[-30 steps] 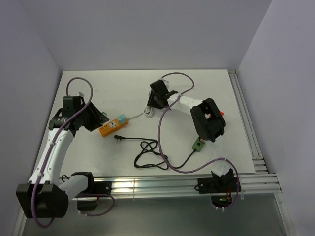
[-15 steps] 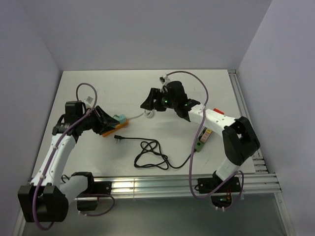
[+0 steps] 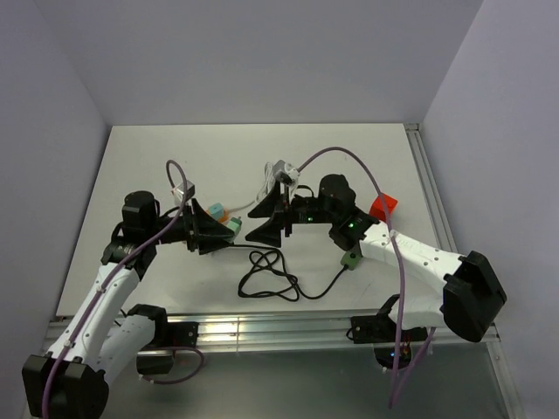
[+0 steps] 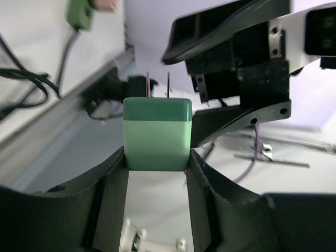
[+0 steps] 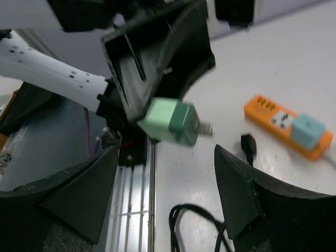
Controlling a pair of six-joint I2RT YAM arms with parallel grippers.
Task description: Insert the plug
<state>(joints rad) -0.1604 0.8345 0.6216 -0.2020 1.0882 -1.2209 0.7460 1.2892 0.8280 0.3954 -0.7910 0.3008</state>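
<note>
Handover likely: left tool (image 4: 156, 157) clamped on green two-prong plug (image 4: 156, 134), right tool (image 5: 165, 152) apart, facing it. Next: align prongs (image 4: 168, 85) with orange power strip (image 5: 265, 116).

No legible text or labels

Greens, orange and black on a white counter (image 3: 175, 157)

The plug (image 4: 156, 134) is two-tone green: a deeper band at the silver-pronged end, paler mint below. The power strip (image 5: 287, 126) is orange, with a white socket face and a pale teal block. The left hand (image 4: 156, 157) and right hand (image 5: 163, 189) are matte black. The left arm (image 3: 100, 292) and right arm (image 3: 419, 257) are white, trailing purple cable (image 3: 336, 148). The loose cord (image 3: 266, 275) is black.
</note>
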